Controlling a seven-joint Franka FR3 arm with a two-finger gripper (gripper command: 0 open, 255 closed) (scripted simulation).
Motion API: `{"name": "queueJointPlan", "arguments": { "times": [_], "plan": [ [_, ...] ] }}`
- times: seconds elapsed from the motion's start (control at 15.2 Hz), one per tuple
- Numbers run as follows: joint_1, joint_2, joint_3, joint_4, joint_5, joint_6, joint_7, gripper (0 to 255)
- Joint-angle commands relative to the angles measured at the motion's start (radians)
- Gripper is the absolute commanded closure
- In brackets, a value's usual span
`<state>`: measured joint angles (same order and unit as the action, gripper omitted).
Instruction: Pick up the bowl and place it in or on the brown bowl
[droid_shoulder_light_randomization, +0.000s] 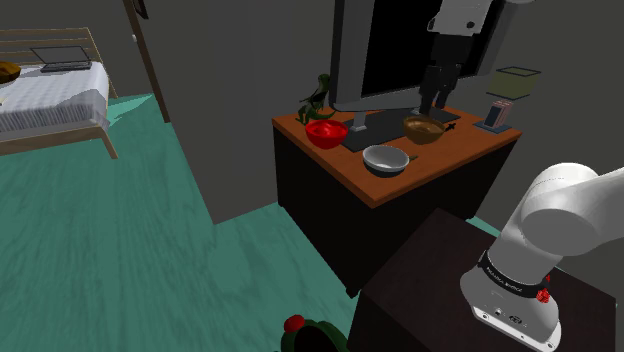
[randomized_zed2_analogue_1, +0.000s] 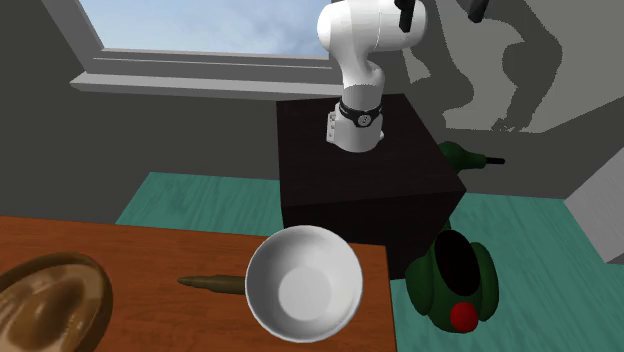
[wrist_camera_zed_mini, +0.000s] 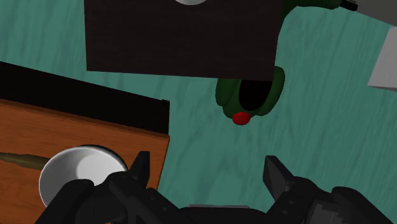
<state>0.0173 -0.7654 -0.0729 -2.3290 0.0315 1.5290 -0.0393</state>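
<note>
Brown bowl (randomized_zed2_analogue_1: 50, 303) cut by second exterior view's left and bottom edges. White bowl (wrist_camera_zed_mini: 79, 168) partly behind gripper (wrist_camera_zed_mini: 205, 160) in wrist view.

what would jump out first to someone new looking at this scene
The pale bowl sits near the edge of the orange-brown desk that faces the stand, with a red bowl and the brown bowl behind it by a big dark monitor. The open black tool hangs above the floor beside the desk.

In the shoulder view, a red bowl (droid_shoulder_light_randomization: 326, 132) sits on the surface (droid_shoulder_light_randomization: 445, 162) at seven o'clock of the monitor (droid_shoulder_light_randomization: 390, 50). A bed (droid_shoulder_light_randomization: 55, 105) (laptop (droid_shoulder_light_randomization: 60, 57) on top) stands at nine o'clock.
</note>
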Motion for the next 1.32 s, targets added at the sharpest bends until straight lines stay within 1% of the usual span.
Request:
{"name": "queueJointPlan", "arguments": {
  "times": [0.0,0.33,0.66,0.92,1.25],
  "plan": [
    [0.000,0.000,0.000,0.000,0.000,0.000,0.000,0],
    [-0.013,0.111,-0.020,-0.054,-0.028,0.165,-0.018,0],
    [-0.026,0.251,-0.042,-0.073,-0.051,0.326,-0.033,0],
    [-0.035,0.380,-0.060,-0.064,-0.063,0.447,-0.044,0],
    [-0.045,0.556,-0.083,-0.022,-0.070,0.584,-0.058,0]
  ]
}}
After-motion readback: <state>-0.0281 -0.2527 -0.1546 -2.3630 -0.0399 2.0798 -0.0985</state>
